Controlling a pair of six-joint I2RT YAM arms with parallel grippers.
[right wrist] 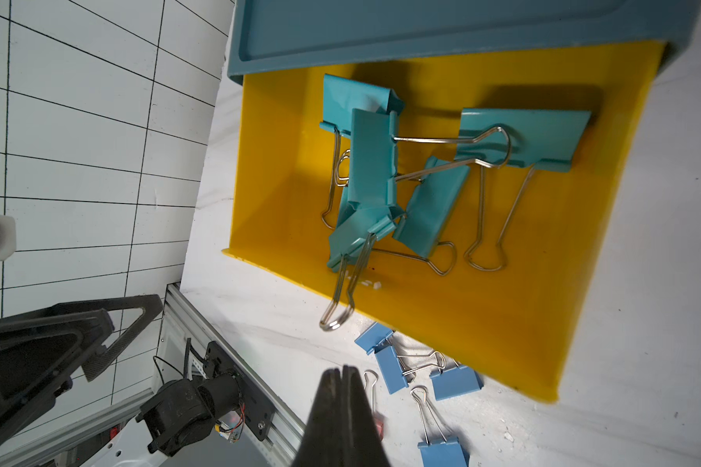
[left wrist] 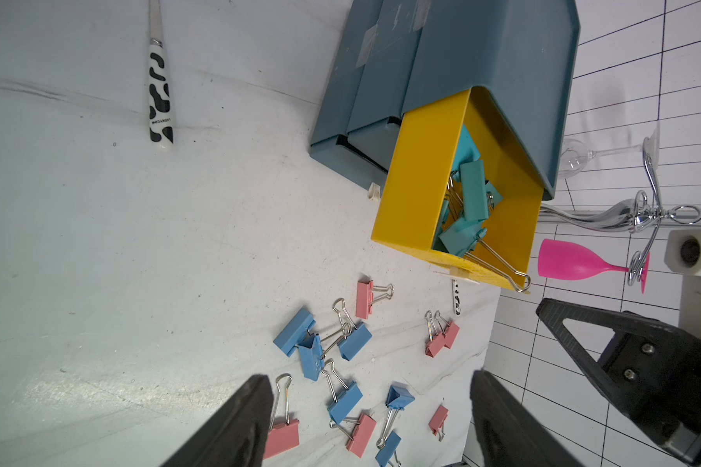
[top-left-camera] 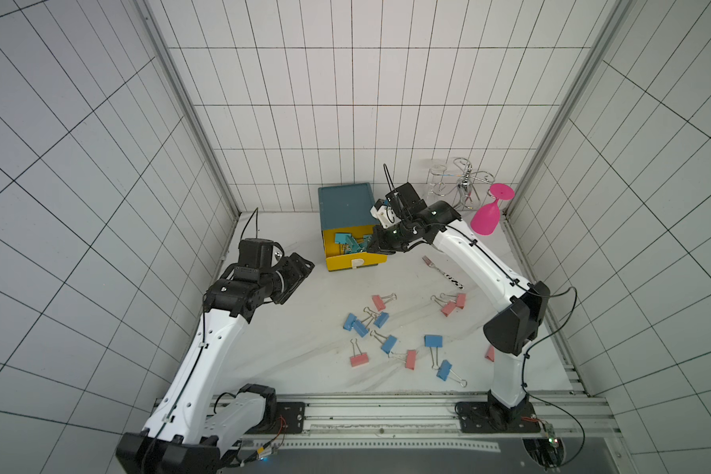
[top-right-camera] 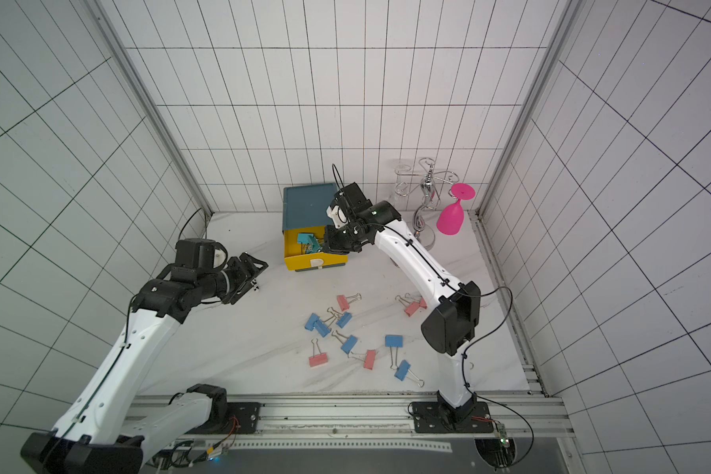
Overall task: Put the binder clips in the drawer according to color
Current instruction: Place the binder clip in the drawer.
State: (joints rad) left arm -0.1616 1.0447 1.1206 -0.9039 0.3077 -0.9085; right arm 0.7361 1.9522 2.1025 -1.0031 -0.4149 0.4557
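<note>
The yellow drawer stands pulled out of the blue-grey cabinet and holds several teal binder clips. One teal clip's wire handle sticks out over the drawer's front edge. My right gripper hovers over the drawer's right side, shut with nothing between its fingers. Blue clips and pink clips lie scattered on the white table in front of the drawer. My left gripper hangs open and empty, left of the drawer.
A fork with a cow-pattern handle lies right of the drawer. A pink wine glass and a clear glass hang on a chrome rack in the back right corner. Tiled walls close in three sides.
</note>
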